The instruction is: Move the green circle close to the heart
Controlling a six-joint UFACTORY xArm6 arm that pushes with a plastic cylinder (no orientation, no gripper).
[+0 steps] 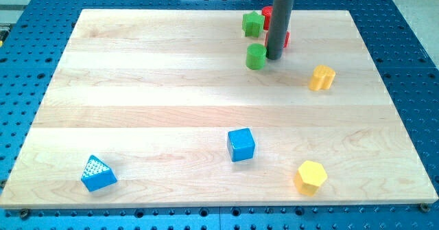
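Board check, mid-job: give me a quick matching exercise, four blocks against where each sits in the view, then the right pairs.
Blocks:
1. green circle
2. yellow heart
3. blue cube
4. blue triangle

Places:
A. view's bottom left corner
B. view's right, above the middle
C. touching or nearly touching my tip, on the view's left
D. centre, lower half

Pairs: 1-C, 2-B, 3-D, 4-A

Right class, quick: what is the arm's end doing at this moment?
No claw here; my tip holds nothing and sits just at the view's right of the green circle, close enough that contact cannot be told.
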